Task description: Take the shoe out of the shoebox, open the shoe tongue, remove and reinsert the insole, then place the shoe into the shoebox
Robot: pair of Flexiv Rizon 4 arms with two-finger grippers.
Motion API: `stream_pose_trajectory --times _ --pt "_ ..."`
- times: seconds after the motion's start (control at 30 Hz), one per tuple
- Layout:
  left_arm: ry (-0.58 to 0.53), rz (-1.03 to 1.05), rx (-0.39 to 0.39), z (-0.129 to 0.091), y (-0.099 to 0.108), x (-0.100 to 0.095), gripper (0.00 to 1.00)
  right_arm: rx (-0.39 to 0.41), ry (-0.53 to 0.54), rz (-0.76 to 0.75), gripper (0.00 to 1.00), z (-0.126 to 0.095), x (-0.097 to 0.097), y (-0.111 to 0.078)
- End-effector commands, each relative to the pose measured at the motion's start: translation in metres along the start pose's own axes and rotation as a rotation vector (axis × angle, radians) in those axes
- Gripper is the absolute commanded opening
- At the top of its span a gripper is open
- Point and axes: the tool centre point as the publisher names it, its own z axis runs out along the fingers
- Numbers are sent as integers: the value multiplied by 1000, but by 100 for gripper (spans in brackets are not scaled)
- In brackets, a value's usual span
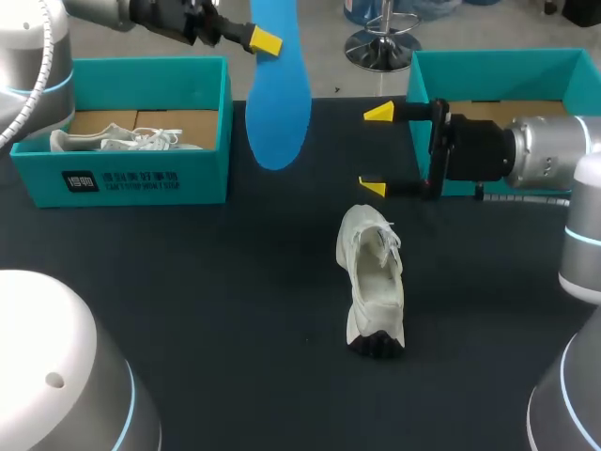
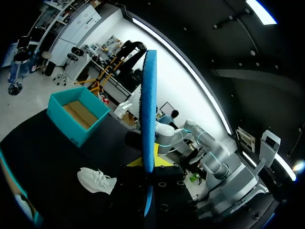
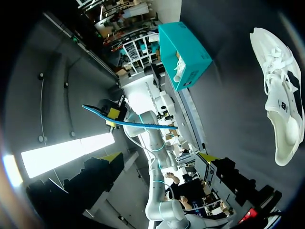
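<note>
Pinching long blue foam insole (image 1: 279, 94) tight in L gripper (image 1: 266, 39), wide end down, high over black table (image 1: 188, 282) nr teal cardboard shoebox (image 1: 122, 178). Holding R gripper (image 1: 377, 150) w/ fingers wide apart, nothing betw. them, just behind white lace-up sneaker (image 1: 373, 282) resting mid-table, outside shoebox.

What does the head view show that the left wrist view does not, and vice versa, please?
Only the head view shows the second shoe lying in the left shoebox, and the broad face of the blue insole in the left gripper. Only the left wrist view shows the right shoebox whole, its cardboard floor bare, and the insole edge-on. Both show the insole, the white shoe on the table and the right shoebox.
</note>
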Motion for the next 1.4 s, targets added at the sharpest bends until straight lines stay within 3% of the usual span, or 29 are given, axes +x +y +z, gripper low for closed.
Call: stream_pose_trajectory --times 0.03,0.3,0.57,0.7,1.4 --pt "-159 382 61 -22 27 21 0 1 -2 1 100 1 0 1" --pt "-188 592 53 -20 70 35 0 1 -2 1 100 1 0 1" --pt "-248 777 43 -4 92 35 0 1 -2 1 100 1 0 1" --pt "-297 863 38 0 95 33 0 1 -2 1 100 1 0 1" --pt "-295 833 35 1 96 32 0 1 -2 1 100 1 0 1"
